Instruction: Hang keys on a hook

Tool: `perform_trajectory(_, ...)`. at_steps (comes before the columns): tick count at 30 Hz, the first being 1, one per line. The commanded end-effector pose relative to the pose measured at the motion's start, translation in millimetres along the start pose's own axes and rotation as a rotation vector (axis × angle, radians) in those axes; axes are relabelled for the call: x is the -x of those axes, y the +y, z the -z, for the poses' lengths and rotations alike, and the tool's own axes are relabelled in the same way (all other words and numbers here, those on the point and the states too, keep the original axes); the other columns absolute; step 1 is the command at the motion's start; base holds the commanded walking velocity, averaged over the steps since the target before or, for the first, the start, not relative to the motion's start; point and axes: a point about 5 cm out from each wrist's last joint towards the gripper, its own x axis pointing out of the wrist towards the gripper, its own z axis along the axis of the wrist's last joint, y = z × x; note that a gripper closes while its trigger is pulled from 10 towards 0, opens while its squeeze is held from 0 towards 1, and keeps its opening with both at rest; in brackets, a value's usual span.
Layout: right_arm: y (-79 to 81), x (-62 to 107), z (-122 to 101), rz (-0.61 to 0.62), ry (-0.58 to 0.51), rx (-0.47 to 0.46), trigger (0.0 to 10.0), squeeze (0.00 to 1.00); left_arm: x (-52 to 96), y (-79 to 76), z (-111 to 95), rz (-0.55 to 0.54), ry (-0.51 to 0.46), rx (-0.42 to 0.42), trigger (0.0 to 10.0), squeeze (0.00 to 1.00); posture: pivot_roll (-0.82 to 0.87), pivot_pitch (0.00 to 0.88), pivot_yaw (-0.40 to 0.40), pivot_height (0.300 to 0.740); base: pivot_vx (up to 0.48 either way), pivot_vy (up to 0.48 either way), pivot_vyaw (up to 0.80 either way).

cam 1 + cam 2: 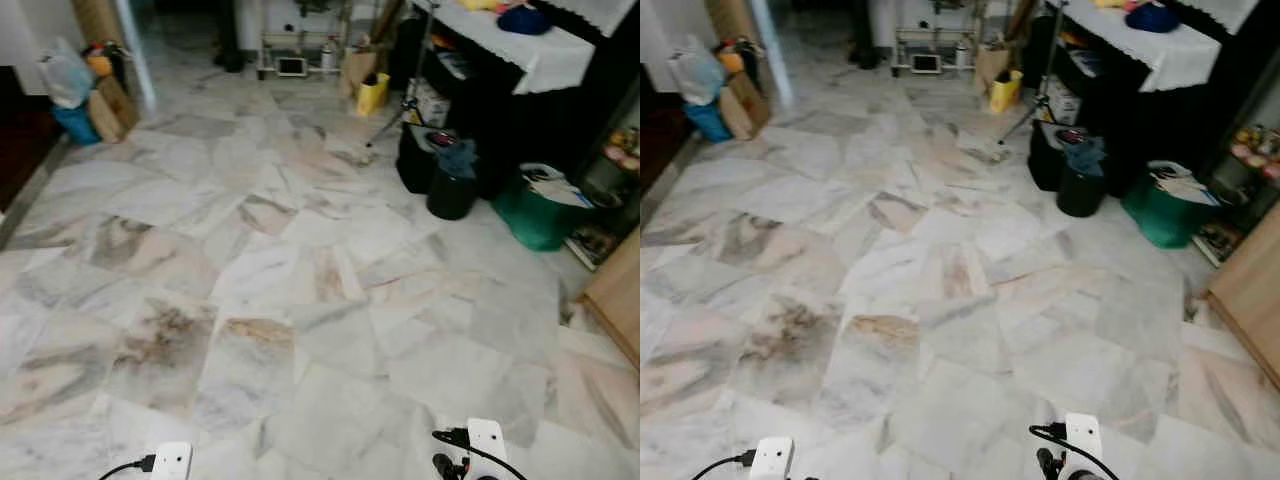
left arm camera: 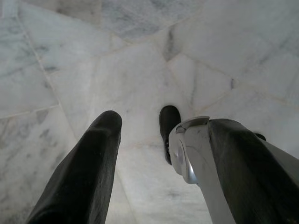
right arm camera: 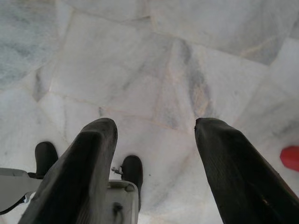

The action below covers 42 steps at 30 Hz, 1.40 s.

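A floor of irregular grey-veined marble slabs point(image 1: 300, 300) is laid throughout. A green round tub point(image 1: 540, 212) and a black bucket holding blue cloth point(image 1: 452, 185) are positioned beside a white-clothed table point(image 1: 530, 50). A yellow container point(image 1: 372, 94) is placed further back.

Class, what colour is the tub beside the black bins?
Green tub, clearest in the left eye view.

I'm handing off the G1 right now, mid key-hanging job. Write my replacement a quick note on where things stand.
Left gripper: open, holding nothing, hanging over the marble floor.
Right gripper: open, holding nothing, also pointing at the floor.
Keys and hook: not yet located; ahead are a black bin, a green tub and a cloth-covered table.
Done: nothing visible.
Left: find keys, grasp, hang on hook.
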Motion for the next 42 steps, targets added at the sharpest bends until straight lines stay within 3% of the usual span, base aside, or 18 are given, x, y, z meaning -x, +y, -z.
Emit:
perform_trajectory(1,2.7,-0.8,0,0.003,0.007,-0.025,10.0,0.0,1.4,0.8,6,-0.003,0.022,-0.003,10.0,0.0,0.14,0.0,-0.061,0.74,0.0,0.0,-0.77)
perform_trajectory(10,8.8,-0.1,13,-0.002,0.041,-0.026,10.0,0.0,0.6,0.5,3,0.01,0.012,-0.011,10.0,0.0,0.15,0.0,-0.053,0.74,0.0,0.0,-0.77)
perform_trajectory(15,11.9,-0.8,12,-0.008,0.044,-0.03,10.0,0.0,-0.1,-0.9,0,0.019,0.011,-0.071,10.0,0.0,0.14,0.0,-0.05,0.74,0.0,-0.096,-0.77)
perform_trajectory(21,13.4,-1.3,11,-0.009,0.036,-0.033,10.0,0.0,-1.1,-0.1,-4,0.009,-0.003,-0.03,10.0,0.0,0.14,0.0,-0.053,0.74,0.0,-0.237,-0.77)
perform_trajectory(42,10.5,-1.2,8,0.0,0.032,-0.038,10.0,0.0,-1.9,-5.3,-5,0.029,0.0,-0.047,10.0,0.0,0.13,0.0,-0.059,0.74,0.0,0.0,-0.77)
